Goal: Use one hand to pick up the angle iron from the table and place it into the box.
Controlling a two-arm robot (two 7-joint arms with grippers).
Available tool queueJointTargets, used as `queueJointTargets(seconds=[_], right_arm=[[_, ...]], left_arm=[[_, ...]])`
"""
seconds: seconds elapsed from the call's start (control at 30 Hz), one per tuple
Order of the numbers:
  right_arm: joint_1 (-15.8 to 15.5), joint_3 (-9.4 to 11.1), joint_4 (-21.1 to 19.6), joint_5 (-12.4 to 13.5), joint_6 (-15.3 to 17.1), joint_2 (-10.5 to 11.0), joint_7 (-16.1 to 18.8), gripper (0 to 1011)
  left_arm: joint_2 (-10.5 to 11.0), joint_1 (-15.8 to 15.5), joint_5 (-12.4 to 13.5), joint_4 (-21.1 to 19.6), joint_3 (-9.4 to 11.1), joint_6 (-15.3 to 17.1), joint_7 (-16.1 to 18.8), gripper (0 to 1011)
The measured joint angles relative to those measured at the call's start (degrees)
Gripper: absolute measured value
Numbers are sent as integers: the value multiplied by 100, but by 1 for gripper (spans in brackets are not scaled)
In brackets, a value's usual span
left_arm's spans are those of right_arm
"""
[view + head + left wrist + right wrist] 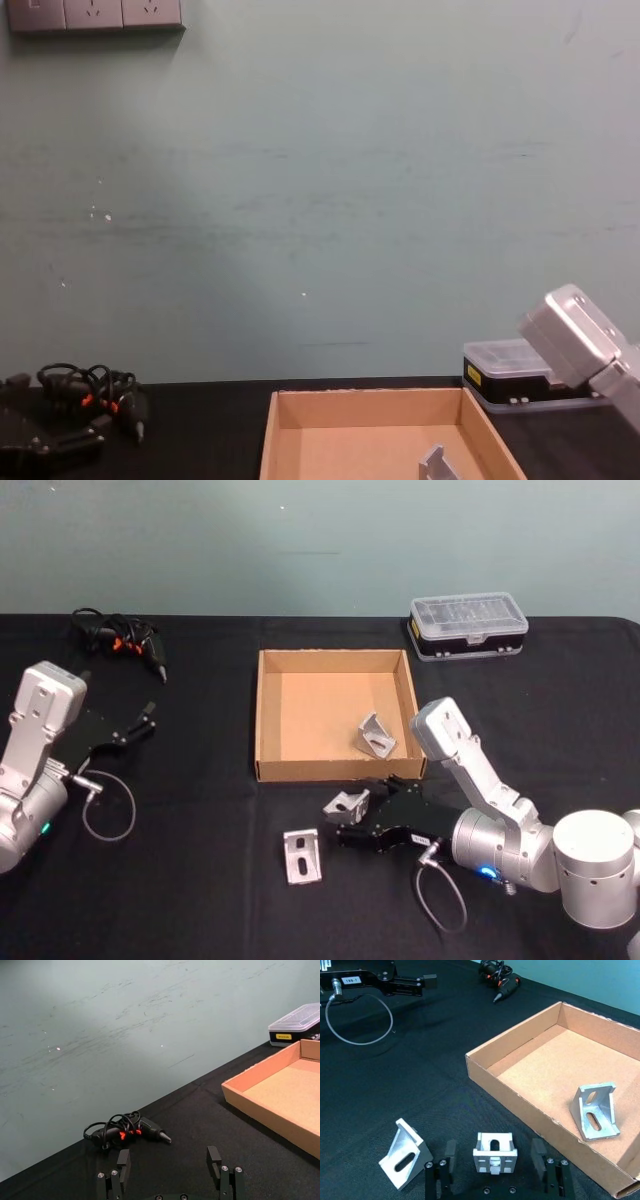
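Three silver angle irons show. One angle iron (345, 802) (494, 1152) sits on the black table (190, 890) just in front of the box, between the jaws of my right gripper (356, 814) (494, 1156). That gripper is open, its fingers (450, 1154) standing clear of the piece on both sides. A second angle iron (302, 856) (405, 1160) lies on the table to its left. A third (375, 737) (595, 1112) (437, 465) rests inside the tan cardboard box (268, 715) (520, 1095) (370, 405). My left gripper (140, 723) (169, 1159) is parked open at the far left.
A black case with a clear lid (468, 626) (295, 1025) (510, 372) stands behind the box on the right. A black power screwdriver with a tangled cord (120, 640) (127, 1131) (501, 975) lies at the back left. Grey cable loops hang off both wrists.
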Motion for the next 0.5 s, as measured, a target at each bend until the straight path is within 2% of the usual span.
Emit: queueJointTargets(seconds=[0.5], right_arm=[[40,-29,31,-13,-19,-16,48,518]], left_arm=[[0,0,0,0,0,0,0,1000]])
